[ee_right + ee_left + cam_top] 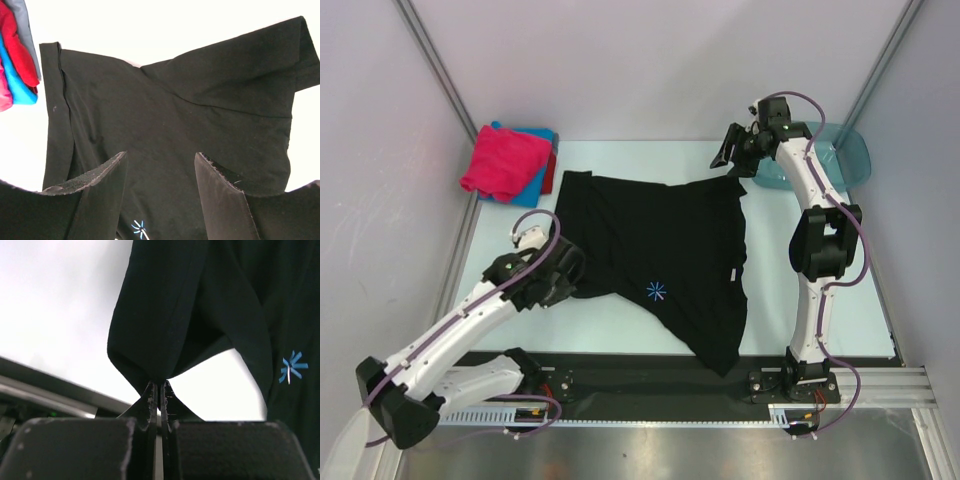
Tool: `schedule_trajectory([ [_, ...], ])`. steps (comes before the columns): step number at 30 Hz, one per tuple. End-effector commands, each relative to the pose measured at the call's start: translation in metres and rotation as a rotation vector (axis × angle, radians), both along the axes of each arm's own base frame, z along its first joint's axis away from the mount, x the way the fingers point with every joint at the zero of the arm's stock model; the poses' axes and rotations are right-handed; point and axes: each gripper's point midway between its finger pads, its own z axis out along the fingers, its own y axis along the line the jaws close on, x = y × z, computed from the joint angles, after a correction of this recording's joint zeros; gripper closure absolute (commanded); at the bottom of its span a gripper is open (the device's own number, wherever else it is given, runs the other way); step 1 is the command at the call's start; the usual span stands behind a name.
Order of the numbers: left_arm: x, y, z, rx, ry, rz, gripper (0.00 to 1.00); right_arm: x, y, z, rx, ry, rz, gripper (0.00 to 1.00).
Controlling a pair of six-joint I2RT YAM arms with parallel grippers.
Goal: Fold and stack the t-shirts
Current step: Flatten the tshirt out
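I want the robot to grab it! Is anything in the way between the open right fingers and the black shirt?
No, nothing visible. The right fingers hang open over the far edge of the black shirt; the teal basin sits off to the side.

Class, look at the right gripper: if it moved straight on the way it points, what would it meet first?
Probably the black t-shirt, spread out ahead of the open jaws of the right gripper; depth is unclear.

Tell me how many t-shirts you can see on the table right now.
4. The black t-shirt lies spread out in the middle. The pink t-shirt, blue t-shirt and red t-shirt are stacked at the far left. More may be hidden under them.
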Motion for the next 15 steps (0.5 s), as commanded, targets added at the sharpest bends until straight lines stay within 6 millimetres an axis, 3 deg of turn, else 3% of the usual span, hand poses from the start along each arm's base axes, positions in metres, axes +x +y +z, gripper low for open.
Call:
schedule_trajectory([
  [1, -0.02, -0.002, 0.022, -0.073, 0.018, -0.013, 1.0, 0.001, 0.006, 0.008, 0.021, -0.028, 0.017, 0.38],
  [9, -0.043, 0.021, 0.072, -0.074, -0.011, -0.004, 1.0, 0.001, 0.007, 0.001, 0.026, -0.014, 0.022, 0.38],
  [15, -0.047, 0.012, 0.105, -0.184, -0.08, -0.06, 1.0, 0.001, 0.007, -0.003, 0.033, -0.005, 0.023, 0.38],
])
